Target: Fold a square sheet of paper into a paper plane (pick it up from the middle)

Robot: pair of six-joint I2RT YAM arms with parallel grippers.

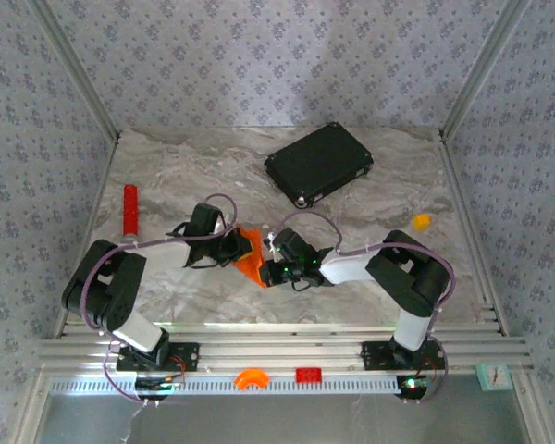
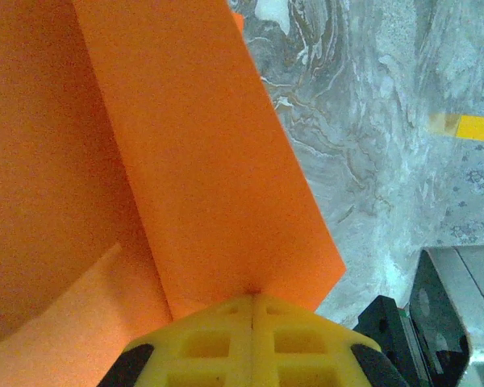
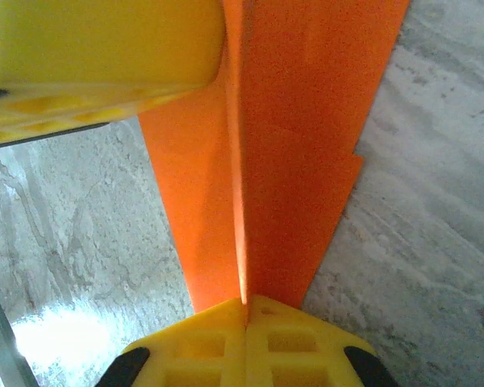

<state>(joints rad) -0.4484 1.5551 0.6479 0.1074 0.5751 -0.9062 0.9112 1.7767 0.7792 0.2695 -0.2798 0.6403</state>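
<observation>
Grip detail: my left gripper [image 2: 252, 300] and right gripper [image 3: 246, 305] both clamp the folded paper plane [image 1: 250, 255], from opposite sides.

Black flat case [image 1: 319, 164] blocks far centre. Red cylinder [image 1: 129, 209] at left, yellow lump [image 1: 422, 221] at right. Paper and both grippers between them.

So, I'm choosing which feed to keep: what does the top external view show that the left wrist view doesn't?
Top external, not left wrist: the black case and red cylinder. Left wrist, not top external: overlapping layers of the orange paper close up, the left hand shut on its edge. Both: the orange paper and marble table.
</observation>
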